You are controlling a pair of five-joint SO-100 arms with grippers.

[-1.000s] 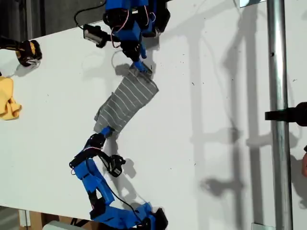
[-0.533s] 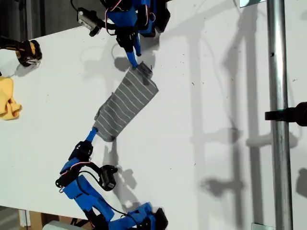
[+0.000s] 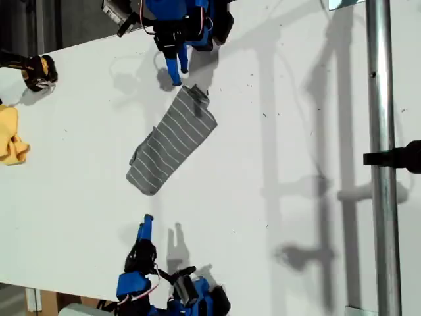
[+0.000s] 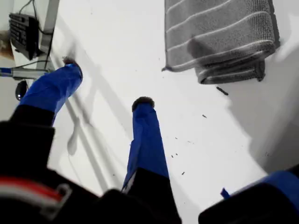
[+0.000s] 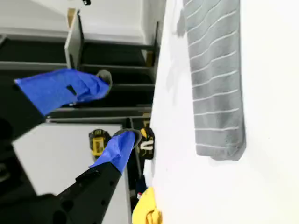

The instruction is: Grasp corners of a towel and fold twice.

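The towel [image 3: 172,139] isn't held by anything right now. My first gripper [image 3: 176,72] sits just off the towel's end nearest the tabletop [image 3: 296,131] edge at the exterior view's top, with its jaws spread and nothing between them. My second gripper [image 3: 146,224] is near the opposite tabletop edge, a bit clear of the towel's other end, also spread wide and empty. The towel lies as a long folded strip, running diagonally across the middle of the tabletop. The first wrist view shows the stacked layers at that end of the towel [image 4: 219,42], which the exterior view barely hints at. The second wrist view looks along the strip [image 5: 217,88] and catches the yellow cloth [image 5: 147,212], which lies by the tabletop edge at the exterior view's left [image 3: 12,141].
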